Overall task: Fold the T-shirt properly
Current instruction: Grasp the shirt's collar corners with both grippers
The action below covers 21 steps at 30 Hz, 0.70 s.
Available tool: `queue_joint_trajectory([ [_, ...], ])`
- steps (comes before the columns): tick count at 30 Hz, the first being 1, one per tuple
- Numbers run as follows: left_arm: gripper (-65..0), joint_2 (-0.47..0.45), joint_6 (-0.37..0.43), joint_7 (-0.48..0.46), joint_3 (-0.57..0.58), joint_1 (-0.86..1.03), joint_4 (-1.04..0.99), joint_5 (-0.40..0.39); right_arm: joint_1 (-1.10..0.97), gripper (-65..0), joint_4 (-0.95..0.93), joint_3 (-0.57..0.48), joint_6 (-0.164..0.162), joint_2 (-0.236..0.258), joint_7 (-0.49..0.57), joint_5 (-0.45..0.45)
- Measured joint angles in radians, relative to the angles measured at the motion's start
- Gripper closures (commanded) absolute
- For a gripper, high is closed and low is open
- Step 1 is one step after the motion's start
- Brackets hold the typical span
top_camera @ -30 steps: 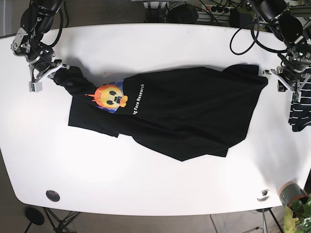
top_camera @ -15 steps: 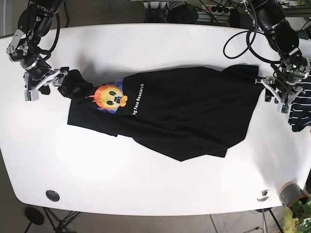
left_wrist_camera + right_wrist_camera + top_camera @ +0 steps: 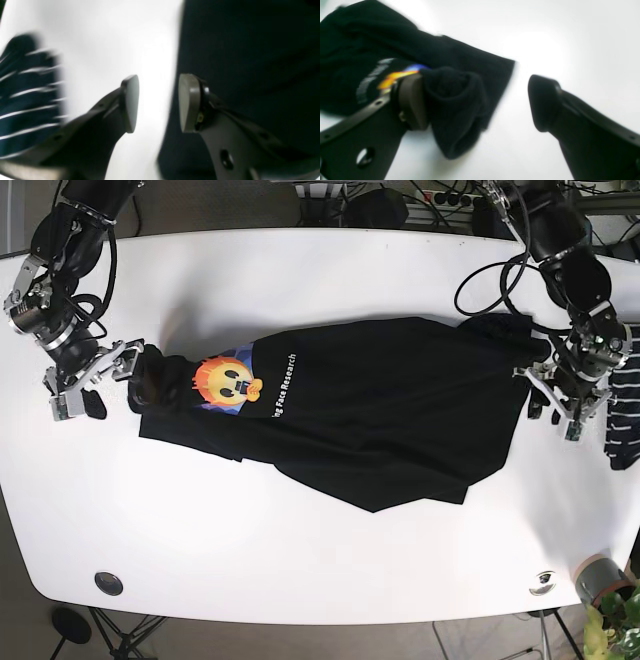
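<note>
The big white counter has round corners. At about 3 o'clock, at its edge, lies a dark cloth with thin white stripes. Near 5 o'clock sits a small round silver thing, and beside it a gray pot with green leaves. At 7 o'clock there is a dark round spot. Black cables lie behind the counter at 12 o'clock.
</note>
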Motion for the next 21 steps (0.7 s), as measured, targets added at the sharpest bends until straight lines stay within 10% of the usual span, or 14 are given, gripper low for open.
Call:
queue_joint_trajectory([
  [6, -24.6, -0.002, 0.001, 0.010, -0.002, 0.011, -0.014, 0.014, 0.037, -55.5, -0.005, 0.004, -0.050, -0.003, -0.017, 0.000],
  [21, -24.6, -0.001, 0.001, 0.008, 0.025, -0.014, -0.033, 0.007, 0.164, -55.3, 0.019, 0.005, -0.058, -0.003, -0.111, 0.066],
])
